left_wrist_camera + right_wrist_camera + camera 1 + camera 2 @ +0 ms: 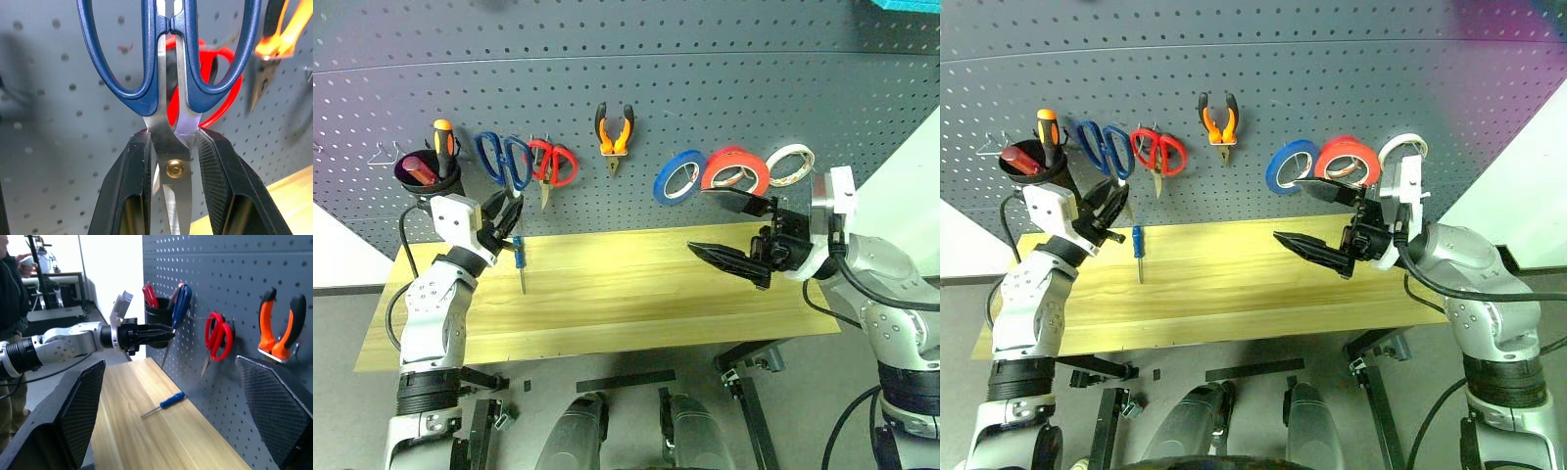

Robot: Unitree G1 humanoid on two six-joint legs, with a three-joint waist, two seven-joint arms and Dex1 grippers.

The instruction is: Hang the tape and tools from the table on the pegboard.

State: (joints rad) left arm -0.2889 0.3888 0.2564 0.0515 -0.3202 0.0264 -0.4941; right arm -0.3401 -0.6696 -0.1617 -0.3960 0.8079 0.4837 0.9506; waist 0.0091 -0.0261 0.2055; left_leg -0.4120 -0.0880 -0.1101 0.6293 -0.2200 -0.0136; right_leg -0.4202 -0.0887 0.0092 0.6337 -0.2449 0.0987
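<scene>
The 2 head views look forward and down at the table (607, 294) and pegboard (705, 78). The left wrist view sits close to the blue scissors (166, 58), facing the pegboard. The right wrist view looks along the table, sharing those scissors.

- No legible text, labels, brand marks, numbers or signs on any tool, tape roll, board or table surface in these views.
</scene>
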